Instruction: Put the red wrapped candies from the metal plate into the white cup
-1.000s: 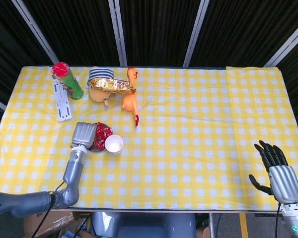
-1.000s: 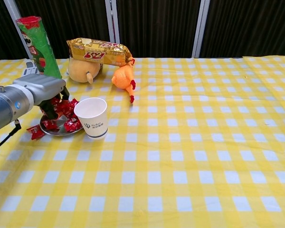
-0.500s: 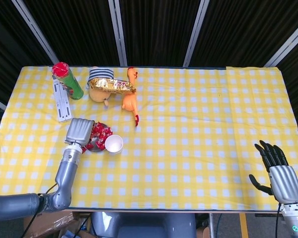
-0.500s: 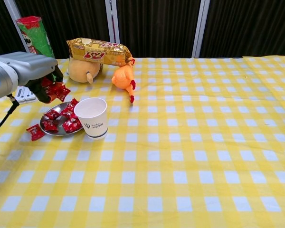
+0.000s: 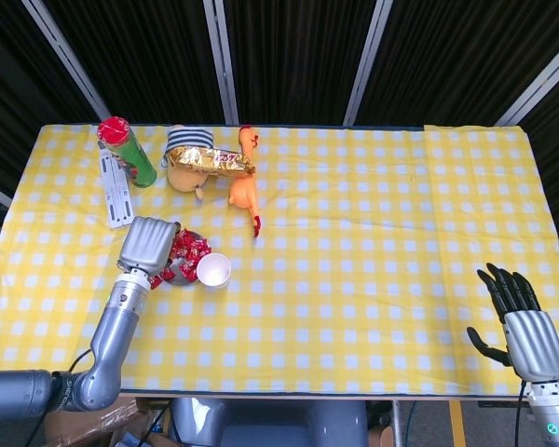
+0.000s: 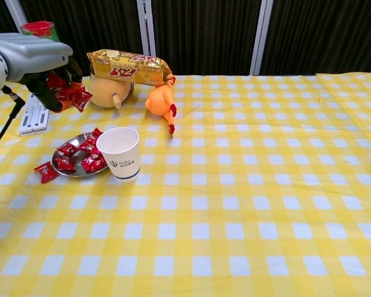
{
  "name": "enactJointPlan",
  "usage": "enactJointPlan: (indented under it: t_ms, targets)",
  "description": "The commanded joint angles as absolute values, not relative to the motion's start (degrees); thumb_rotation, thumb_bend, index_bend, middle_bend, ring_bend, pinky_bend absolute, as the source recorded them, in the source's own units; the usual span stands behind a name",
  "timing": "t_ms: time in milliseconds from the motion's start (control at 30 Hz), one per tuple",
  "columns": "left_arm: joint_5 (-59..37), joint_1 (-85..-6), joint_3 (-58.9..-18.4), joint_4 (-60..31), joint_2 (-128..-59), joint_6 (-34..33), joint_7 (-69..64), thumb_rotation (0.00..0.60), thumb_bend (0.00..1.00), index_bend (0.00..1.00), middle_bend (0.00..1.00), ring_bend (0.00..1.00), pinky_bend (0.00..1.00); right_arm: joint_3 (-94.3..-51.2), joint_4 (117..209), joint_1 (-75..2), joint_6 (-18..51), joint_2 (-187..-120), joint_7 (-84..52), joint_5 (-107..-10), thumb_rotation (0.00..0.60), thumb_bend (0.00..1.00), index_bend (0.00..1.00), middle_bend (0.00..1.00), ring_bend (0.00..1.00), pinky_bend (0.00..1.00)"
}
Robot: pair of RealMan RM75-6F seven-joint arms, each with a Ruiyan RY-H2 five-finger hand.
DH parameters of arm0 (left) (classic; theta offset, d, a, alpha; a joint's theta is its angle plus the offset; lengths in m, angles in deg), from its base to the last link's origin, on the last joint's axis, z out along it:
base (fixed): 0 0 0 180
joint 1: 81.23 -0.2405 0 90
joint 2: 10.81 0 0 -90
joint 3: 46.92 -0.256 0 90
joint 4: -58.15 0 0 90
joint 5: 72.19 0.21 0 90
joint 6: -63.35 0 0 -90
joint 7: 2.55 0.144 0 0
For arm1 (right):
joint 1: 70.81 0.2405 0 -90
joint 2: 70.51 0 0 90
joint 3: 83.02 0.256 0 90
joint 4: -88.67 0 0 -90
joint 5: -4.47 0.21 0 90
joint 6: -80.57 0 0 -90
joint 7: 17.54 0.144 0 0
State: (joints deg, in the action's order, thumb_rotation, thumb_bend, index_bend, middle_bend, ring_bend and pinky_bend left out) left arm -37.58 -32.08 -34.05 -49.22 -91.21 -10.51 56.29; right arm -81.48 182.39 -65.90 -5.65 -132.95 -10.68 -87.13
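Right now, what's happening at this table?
The left hand holds a bunch of red wrapped candies in the air, above the metal plate, where more candies lie; one sits on the cloth beside it. The white cup stands upright against the plate. The right hand hangs open at the table's near corner.

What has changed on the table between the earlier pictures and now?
The left robot hand rose from the metal plate, lifting red wrapped candies it grips. The white cup, the remaining candies and the open right robot hand stayed in place.
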Motion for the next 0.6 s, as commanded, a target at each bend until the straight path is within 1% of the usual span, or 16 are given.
enactJointPlan:
  t_ms: [33,333,600]
  targets:
    - [-39.51,-30.43,-33.94,-50.52,-91.73,-10.99,58.48,0.6,0.48,0.54,0.64,0.92,0.94,-81.46,182.38,-65.93,-5.76,-132.95,-10.58,-87.17,0.6,0.39,0.0,0.0,0.0,0.0]
    - [-44.22,-26.35,-33.7,-48.32,-97.04,-11.93,62.19,0.6,0.48,0.54,0.64,0.92,0.94,-81.47,182.38,-65.89,-5.72,-132.83,-10.05,-87.24,0.6,0.39,0.0,0.0,0.0,0.0]
    - [-45.74,-24.25,-34.1,-45.46,-100.87,-12.01,63.02,0.6,0.48,0.54,0.64,0.92,0.94,-81.53,182.47,-65.8,-5.66,-132.72,-9.61,-87.47,0.6,0.39,0.0,0.0,0.0,0.0]
